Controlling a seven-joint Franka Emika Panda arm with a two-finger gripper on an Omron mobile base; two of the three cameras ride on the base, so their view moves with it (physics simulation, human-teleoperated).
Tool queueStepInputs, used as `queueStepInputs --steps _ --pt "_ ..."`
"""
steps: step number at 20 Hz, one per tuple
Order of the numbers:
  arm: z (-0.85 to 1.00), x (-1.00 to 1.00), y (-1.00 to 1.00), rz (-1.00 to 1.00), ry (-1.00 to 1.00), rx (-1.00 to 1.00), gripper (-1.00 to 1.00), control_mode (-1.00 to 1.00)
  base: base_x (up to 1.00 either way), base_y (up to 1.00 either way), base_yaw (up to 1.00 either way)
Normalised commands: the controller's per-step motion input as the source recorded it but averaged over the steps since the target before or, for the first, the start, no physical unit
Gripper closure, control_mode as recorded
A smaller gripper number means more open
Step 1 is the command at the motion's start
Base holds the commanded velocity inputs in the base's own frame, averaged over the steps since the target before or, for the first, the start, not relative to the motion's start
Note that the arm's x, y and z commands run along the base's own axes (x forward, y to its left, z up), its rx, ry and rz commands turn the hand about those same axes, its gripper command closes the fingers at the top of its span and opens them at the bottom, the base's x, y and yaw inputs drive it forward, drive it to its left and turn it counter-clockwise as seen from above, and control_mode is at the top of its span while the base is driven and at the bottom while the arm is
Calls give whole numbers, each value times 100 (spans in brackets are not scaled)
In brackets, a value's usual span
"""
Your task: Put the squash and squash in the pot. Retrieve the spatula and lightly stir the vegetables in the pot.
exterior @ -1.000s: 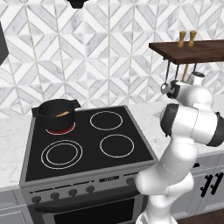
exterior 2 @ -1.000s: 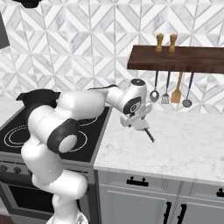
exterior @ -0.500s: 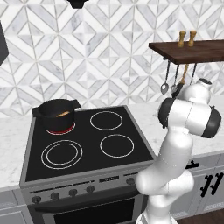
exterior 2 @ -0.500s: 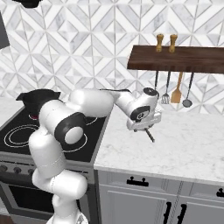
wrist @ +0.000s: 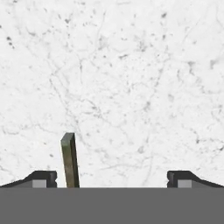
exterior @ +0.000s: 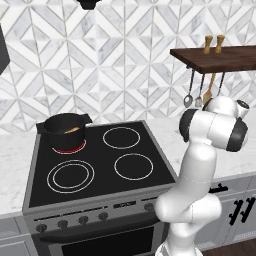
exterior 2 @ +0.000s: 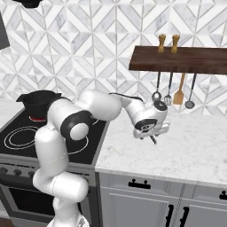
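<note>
On the back-left burner of the black stove (exterior: 100, 170) sits the pot (exterior: 64, 131): squat, round, black, two small side handles, its burner ring glowing red beneath it. Tan-orange squash (exterior: 73, 130) shows inside, against the far wall of the pot; how many pieces cannot be told.

Spatula: a thin olive-grey bar (wrist: 70, 160) rises between the finger tips in the hand view, nearer the left one, over white marble; whether it is the spatula's handle cannot be told.

Pincer (exterior 2: 153, 138): pointing down over the marble bench (exterior 2: 195, 150) right of the stove, well apart from the pot. Jaws stand wide apart, clamped on nothing.

Surroundings: a dark wooden shelf (exterior 2: 181, 60) on the patterned tile wall, above and behind the pincer. Two small wooden shakers (exterior 2: 168, 43) stand on top. Four utensils hang from its underside: a round-bowled steel spoon (exterior 2: 156, 95), a steel slotted tool (exterior 2: 168, 98), a wooden turner (exterior 2: 179, 95), a small dark ladle (exterior 2: 189, 103). The robot's white arm crosses between the stove and the hanging row in the right base view, covering part of the stove's right edge.
</note>
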Motion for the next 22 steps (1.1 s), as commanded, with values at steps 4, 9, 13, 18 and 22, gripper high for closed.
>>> queueStepInputs --steps 4,9,13,18,22 --pt "-25 11 -17 -3 -1 7 -100 -100 0 0 0" --pt "-12 15 -9 -4 0 6 -100 -100 0 0 0" --pt "-8 17 -4 -4 0 5 -100 -100 0 0 0" --pt "-17 10 -14 -5 0 4 -100 -100 0 0 0" --pt "-17 6 -16 -5 0 2 -100 -100 0 0 0"
